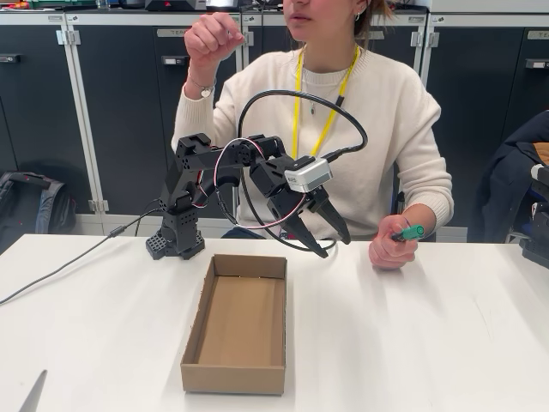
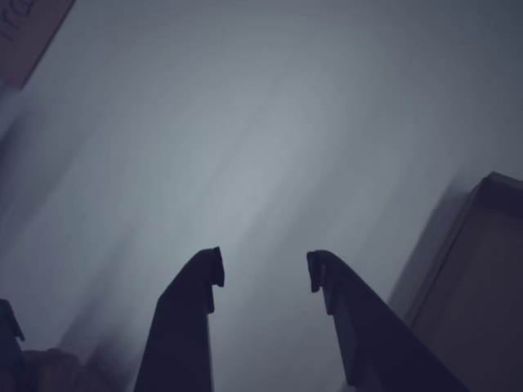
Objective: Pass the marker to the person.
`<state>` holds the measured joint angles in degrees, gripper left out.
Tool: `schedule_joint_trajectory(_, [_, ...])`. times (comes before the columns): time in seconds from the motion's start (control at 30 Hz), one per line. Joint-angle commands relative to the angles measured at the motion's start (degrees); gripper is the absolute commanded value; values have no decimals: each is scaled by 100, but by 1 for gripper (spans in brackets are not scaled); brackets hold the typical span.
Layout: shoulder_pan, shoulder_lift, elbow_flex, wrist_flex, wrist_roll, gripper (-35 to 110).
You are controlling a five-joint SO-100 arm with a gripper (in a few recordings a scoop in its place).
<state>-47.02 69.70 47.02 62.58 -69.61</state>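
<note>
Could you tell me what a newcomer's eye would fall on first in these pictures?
Probably the black robot arm at the table's far edge, its open gripper hanging empty above the white table. Just right of it in the fixed view, the person behind the table holds the marker in a hand. An open cardboard box lies in front.

marker (image 1: 410, 232) is mostly buried in the person's hand (image 1: 392, 247), only green tip showing; wrist view's bench (image 2: 270, 139) is all smeared blur.

A white, smooth desk (image 1: 429, 343) carries an open, shallow brown cardboard box (image 1: 237, 324) near its middle, the black arm base (image 1: 176, 243) behind it, and a grey cable (image 1: 60, 270) trailing left.
</note>
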Motion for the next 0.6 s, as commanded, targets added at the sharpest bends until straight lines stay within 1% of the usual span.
schedule_joint_trajectory(0.0, [53,580,-35,-132,-18,23])
schedule_joint_trajectory(0.57, [70,580,-9,-185,-18,23])
